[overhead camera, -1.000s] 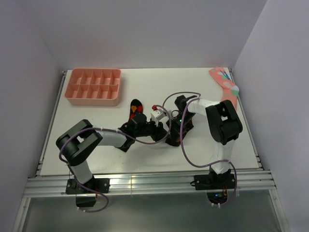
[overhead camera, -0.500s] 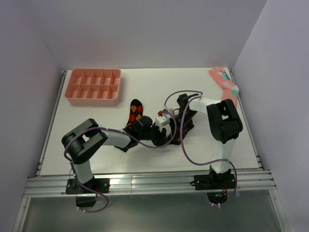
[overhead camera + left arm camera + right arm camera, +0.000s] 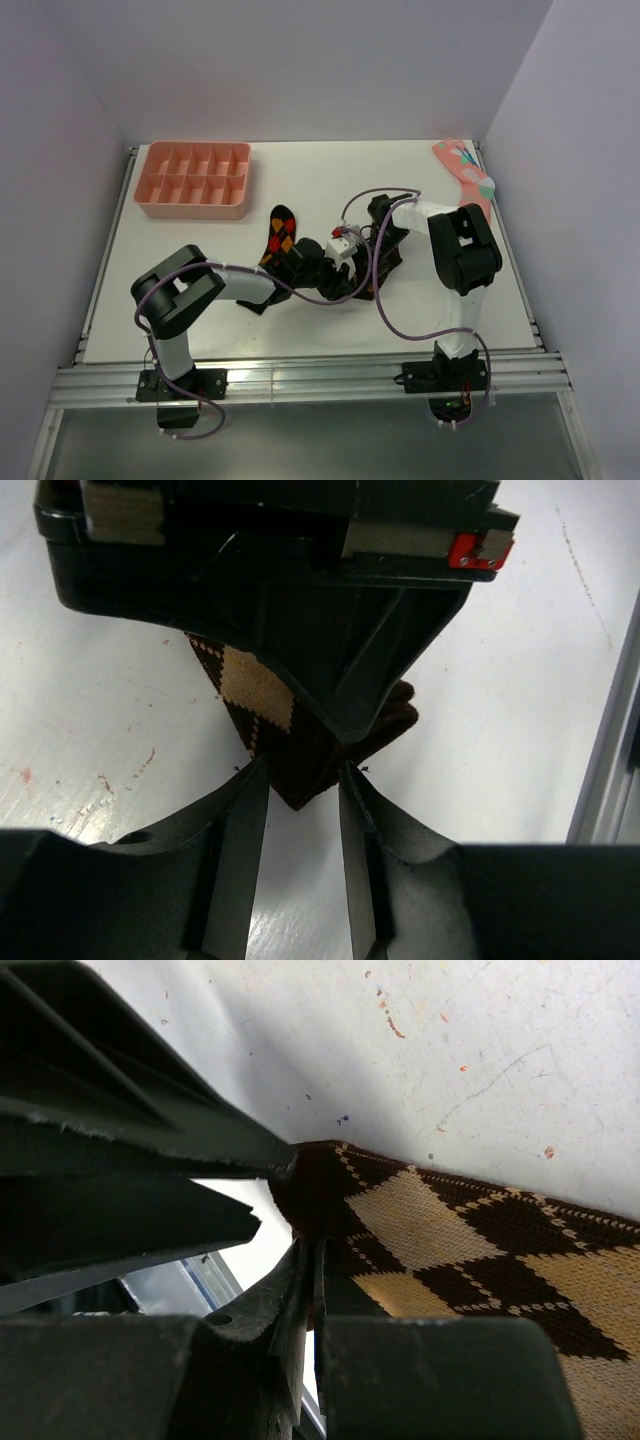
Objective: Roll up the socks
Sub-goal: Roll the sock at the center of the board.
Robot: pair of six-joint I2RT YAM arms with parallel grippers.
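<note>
A dark argyle sock with tan diamonds lies mid-table under both grippers. My right gripper is shut on that sock's dark edge, and the tan pattern spreads away to its right. My left gripper faces it, jaws apart, with the sock's pointed dark corner sitting just between the fingertips. From above the two grippers meet, left and right. The other sock, with red and orange diamonds, lies flat just left of them, free of both grippers.
A pink compartment tray stands at the back left. A pink sock with teal and white marks lies at the back right corner. The right arm's purple cable loops over the table near the grippers.
My left gripper has lowered beside the right gripper, uncovering more of the red-diamond sock, and its jaws have widened a little. The right gripper has stayed shut in place.
</note>
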